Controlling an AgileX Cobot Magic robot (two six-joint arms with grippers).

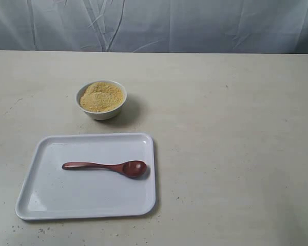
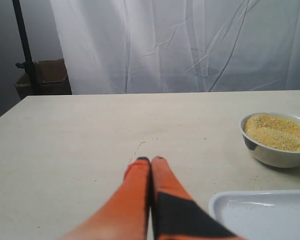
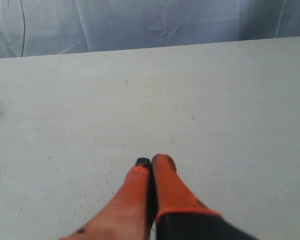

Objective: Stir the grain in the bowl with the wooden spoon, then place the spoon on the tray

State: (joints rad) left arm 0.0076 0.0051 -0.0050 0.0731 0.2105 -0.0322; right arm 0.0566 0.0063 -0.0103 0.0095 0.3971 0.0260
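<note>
A pale, creased cloth curtain (image 1: pixel 195 25) hangs behind a wide, off-white, lightly speckled table (image 1: pixel 236 154). The left gripper (image 2: pixel 150 160) hangs well above this surface, its two orange fingers pressed together tip to tip and pinching nothing. Ahead of it and off to one side stands the small round white bowl (image 2: pixel 270 156), filled nearly to its rim with a mound of fine yellow-tan grain (image 2: pixel 277 132). Nearer this gripper, just beside its fingers, lies a rounded corner of the large flat glossy white rectangular tray (image 2: pixel 260 215), apart from the bowl. Far ahead, past the table's edge, a brown cardboard box (image 2: pixel 45 77) sits by a dark upright pole (image 2: pixel 24 45). The exterior view shows the slender dark reddish-brown wooden spoon (image 1: pixel 105 166) lying flat on the tray, hollow side up, its oval end near the tray's edge on the right arm's side and its thin handle pointing toward the left arm's side; it touches neither gripper. The right gripper (image 3: pixel 151 161) is likewise shut tight, orange fingers closed against each other with nothing between them, over bare table, with the curtain beyond the table's far edge; how far the bowl and tray lie from it I cannot tell.
</note>
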